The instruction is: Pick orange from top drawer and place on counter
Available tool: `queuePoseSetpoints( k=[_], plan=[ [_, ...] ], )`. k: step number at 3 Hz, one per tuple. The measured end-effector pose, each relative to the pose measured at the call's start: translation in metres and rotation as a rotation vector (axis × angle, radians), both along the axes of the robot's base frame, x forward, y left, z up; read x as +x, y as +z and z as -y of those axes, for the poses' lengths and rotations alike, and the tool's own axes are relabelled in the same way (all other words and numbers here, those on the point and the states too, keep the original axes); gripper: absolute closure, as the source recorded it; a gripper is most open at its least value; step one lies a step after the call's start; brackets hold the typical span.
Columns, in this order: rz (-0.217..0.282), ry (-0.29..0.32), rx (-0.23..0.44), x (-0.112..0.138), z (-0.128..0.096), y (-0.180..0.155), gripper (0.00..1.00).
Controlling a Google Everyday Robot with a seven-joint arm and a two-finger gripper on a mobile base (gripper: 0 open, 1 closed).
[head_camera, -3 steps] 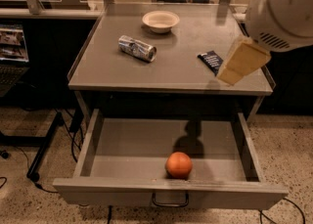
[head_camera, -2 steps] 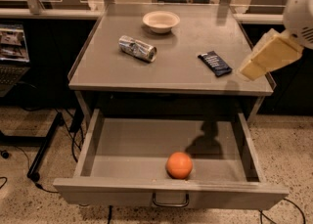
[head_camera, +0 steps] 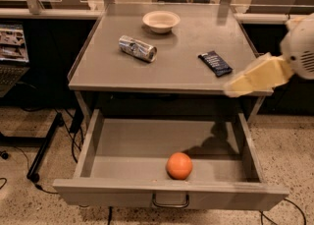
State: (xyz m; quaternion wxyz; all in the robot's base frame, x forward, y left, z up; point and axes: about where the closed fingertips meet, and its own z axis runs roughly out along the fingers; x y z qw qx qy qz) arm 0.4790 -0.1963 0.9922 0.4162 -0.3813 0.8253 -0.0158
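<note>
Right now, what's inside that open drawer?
Only the orange, lying near the front of the top drawer. The drawer's rear is hidden under the counter. The robot's hand hovers by the counter's front corner, on the view's right, outside the drawer.

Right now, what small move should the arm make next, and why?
Probably bring the gripper left and down toward the orange. The gripper hangs by the right front corner of the counter, above and right of the fruit, which lies near the front panel of the open top drawer.

Cream wedge-shaped jaws at far right join a rounded white housing [head_camera: 300, 54] with dark slits.
</note>
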Motion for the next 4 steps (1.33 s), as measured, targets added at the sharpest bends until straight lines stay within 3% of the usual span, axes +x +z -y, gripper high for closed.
queuePoseSetpoints(
  k=[1,2,4],
  plan=[
    [-0.103,-0.014,0.16,0.005,-0.033,-0.031,0.0],
    [-0.197,-0.069,0.235,0.009,-0.052,-0.057,0.0],
    [-0.196,-0.097,0.267,0.007,-0.058,-0.059,0.0]
  ],
)
